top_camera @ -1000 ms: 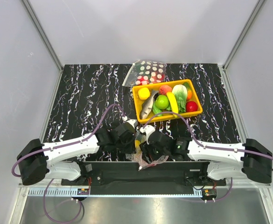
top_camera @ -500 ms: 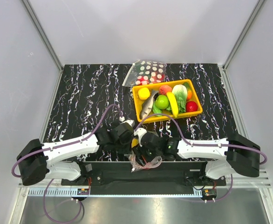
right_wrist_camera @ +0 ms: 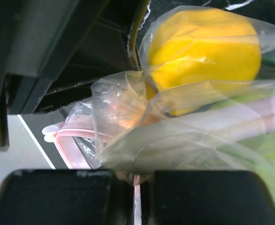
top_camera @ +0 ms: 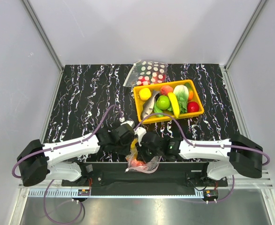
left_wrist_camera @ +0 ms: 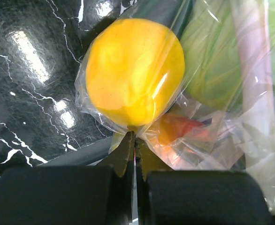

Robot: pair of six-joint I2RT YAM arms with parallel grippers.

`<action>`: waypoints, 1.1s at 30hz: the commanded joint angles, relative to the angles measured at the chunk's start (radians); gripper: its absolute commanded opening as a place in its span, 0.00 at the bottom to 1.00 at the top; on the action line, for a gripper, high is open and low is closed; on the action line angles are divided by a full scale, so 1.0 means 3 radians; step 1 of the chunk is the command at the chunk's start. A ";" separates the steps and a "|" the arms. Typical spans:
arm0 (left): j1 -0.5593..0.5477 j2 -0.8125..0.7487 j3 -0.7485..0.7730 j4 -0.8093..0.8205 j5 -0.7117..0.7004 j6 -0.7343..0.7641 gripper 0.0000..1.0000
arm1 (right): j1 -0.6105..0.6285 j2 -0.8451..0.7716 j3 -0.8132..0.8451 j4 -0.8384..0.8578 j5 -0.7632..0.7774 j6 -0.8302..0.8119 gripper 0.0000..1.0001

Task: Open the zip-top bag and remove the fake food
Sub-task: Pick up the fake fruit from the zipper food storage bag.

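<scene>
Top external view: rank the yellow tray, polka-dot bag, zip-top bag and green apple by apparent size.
1. yellow tray
2. polka-dot bag
3. zip-top bag: bunched, partly hidden, so rank unsure
4. green apple

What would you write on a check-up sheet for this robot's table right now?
Surface: shiny black table, white veins.
Job's things: zip-top bag at the near edge between the arms; yellow, green and red fake food inside.
Clutter: yellow tray of toy food; polka-dot bag behind it.
Grippers: left gripper and right gripper both shut on the bag's plastic.
Cables: purple cables loop along both arms.
Surroundings: pale walls, metal frame.
</scene>
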 commanded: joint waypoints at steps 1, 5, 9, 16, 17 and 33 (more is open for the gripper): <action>-0.0055 -0.0126 0.0084 0.0469 0.0171 -0.0033 0.00 | 0.0069 -0.0107 -0.0073 -0.0393 0.0142 0.0024 0.01; -0.0055 -0.0208 0.0038 0.0372 0.0141 -0.0038 0.00 | 0.0064 -0.0394 -0.0118 -0.0623 0.0424 0.0132 0.01; -0.0055 -0.0244 0.0023 0.0280 0.0146 -0.0059 0.00 | 0.0069 -0.0415 -0.0134 -0.0613 0.0424 0.0147 0.05; -0.0065 -0.0285 -0.0023 0.0137 0.0125 -0.0115 0.00 | 0.0069 -0.0128 -0.0001 -0.0516 0.0149 0.0076 0.25; -0.0070 -0.0315 -0.0038 0.0127 0.0125 -0.0130 0.00 | 0.0064 -0.0123 -0.0011 -0.0415 0.0077 0.0066 0.30; -0.0070 -0.0361 -0.0023 0.0265 -0.0125 -0.0202 0.00 | 0.0069 0.0638 0.0255 0.0041 -0.1110 -0.0170 0.72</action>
